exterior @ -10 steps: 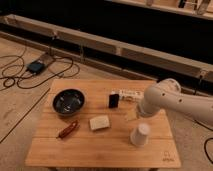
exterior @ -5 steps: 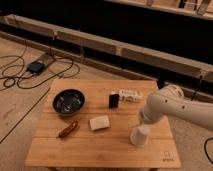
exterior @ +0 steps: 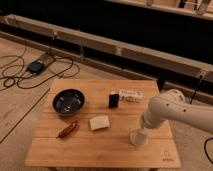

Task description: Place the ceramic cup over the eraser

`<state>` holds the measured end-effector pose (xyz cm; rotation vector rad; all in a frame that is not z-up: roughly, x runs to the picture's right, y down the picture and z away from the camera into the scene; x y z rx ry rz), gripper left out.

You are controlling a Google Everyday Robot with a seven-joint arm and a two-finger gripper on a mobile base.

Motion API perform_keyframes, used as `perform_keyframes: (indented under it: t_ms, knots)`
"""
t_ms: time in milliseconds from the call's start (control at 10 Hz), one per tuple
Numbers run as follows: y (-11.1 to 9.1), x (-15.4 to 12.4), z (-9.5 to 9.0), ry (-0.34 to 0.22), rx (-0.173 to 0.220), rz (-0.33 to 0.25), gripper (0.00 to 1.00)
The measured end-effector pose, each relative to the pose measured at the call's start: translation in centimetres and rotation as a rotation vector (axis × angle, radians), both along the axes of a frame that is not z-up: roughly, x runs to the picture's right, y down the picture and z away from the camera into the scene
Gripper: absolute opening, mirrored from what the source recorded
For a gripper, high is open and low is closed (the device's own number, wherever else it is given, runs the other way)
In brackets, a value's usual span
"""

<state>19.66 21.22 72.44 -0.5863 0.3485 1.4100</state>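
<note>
The ceramic cup [exterior: 138, 136] is small, white and tapered, and stands near the front right of the wooden table [exterior: 100, 150]. The eraser [exterior: 114, 100] is a small black upright block near the table's middle back, well to the left of and behind the cup. My gripper [exterior: 144, 125] is at the end of the white arm [exterior: 172, 107], which reaches in from the right. The gripper is right on top of the cup, and the arm's bulk covers it.
A dark round bowl [exterior: 68, 101] sits at the back left. A beige flat block [exterior: 99, 122] lies mid-table, with a brown oblong object [exterior: 68, 129] to its left. A white oblong object [exterior: 131, 95] lies right of the eraser. Cables and a device [exterior: 36, 66] lie on the floor.
The arm has swung forward and down, from behind the cup to right on top of it. The cup, eraser and other objects have not moved.
</note>
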Motion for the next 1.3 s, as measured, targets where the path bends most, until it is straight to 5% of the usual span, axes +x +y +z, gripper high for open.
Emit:
perform_keyframes:
  t_ms: [200, 1000, 1300]
  knots:
    - [0.4, 0.4, 0.3, 0.012, -0.014, -0.005, 0.76]
    - [-0.8, 0.8, -0.6, 0.065, -0.054, 0.005, 0.01]
    - [-4.7, 0.6, -2.1, 0.072, -0.023, -0.036, 0.0]
